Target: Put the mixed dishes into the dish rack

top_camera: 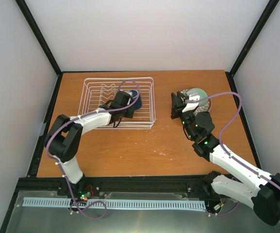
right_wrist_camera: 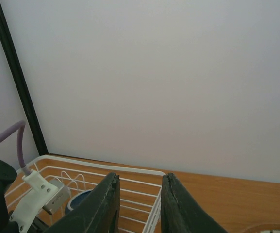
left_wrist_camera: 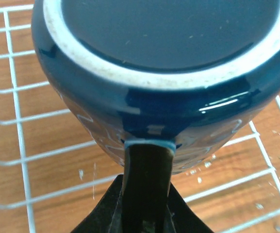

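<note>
Pinching mug (left_wrist_camera: pixel 154 111) handle, left jaws, over rack (left_wrist_camera: pixel 18 118)

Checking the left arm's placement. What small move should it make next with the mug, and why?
Probably ease the dark blue mug down until it settles on the dish rack wires. The left gripper is shut on its handle inside the rack; whether the mug rests there is unclear.

rack (top_camera: pixel 92 92): 1 | mug (top_camera: pixel 136 100): 1 | arms (top_camera: pixel 89 119): 2 | table dishes (top_camera: pixel 198 92): at least 1
</note>
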Motion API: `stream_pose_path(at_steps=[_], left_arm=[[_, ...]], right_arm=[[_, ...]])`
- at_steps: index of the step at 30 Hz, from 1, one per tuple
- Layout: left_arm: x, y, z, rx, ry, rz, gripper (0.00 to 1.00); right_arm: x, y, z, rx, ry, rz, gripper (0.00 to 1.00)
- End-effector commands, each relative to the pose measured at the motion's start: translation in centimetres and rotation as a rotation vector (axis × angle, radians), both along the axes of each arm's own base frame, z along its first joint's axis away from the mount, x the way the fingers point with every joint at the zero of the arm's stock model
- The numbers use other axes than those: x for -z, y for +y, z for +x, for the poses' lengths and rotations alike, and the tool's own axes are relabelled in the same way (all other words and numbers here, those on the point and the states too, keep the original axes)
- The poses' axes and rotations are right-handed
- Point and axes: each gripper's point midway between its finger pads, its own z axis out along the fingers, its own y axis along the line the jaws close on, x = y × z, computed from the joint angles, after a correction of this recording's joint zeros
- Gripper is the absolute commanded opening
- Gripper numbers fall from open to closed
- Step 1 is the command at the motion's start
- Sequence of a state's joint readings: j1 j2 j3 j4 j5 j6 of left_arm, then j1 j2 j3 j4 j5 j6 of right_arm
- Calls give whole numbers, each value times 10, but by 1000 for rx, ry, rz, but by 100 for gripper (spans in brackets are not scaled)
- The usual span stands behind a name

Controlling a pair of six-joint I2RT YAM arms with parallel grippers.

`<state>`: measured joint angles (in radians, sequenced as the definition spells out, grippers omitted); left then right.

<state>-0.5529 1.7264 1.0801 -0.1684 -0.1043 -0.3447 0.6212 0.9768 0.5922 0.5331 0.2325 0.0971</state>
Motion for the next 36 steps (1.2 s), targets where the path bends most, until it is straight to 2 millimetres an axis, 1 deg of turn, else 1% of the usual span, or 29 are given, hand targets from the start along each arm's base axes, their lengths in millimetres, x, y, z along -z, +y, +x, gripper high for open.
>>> stream_pose_path(at_steps=[1, 2, 6, 10, 15, 19, 24, 26, 27, 29, 31, 33, 36], left_arm=[[-50, -17, 48, -22, -235, 33, 1], [-40, -20, 51, -20, -227, 53, 1], [-24, -32, 58, 0, -235, 69, 1], [-1, -39, 60, 7, -222, 97, 1], [17, -37, 63, -17, -246, 124, 1], [32, -38, 65, -21, -230, 145, 1], [42, -35, 70, -39, -234, 174, 1], [46, -36, 72, -42, -226, 183, 6], [47, -36, 73, -44, -221, 183, 12], [49, -36, 72, -46, -213, 181, 27], [48, -36, 71, -47, -212, 178, 33], [47, -34, 70, -49, -207, 177, 41], [44, -33, 68, -52, -207, 176, 48]], right_arm=[[8, -7, -3, 41, 10, -47, 23], [9, -8, -3, 44, 9, -52, 22], [11, -8, -2, 51, 10, -66, 22], [12, -8, 0, 60, 10, -82, 22], [14, -9, 1, 69, 11, -95, 22], [15, -10, 3, 78, 17, -105, 22], [15, -9, 4, 81, 18, -108, 22], [16, -10, 4, 85, 23, -110, 22], [16, -10, 5, 86, 25, -111, 22], [16, -11, 4, 90, 26, -111, 22], [15, -12, 4, 96, 25, -111, 22], [15, -13, 4, 101, 25, -112, 22], [15, -13, 4, 98, 29, -111, 22]])
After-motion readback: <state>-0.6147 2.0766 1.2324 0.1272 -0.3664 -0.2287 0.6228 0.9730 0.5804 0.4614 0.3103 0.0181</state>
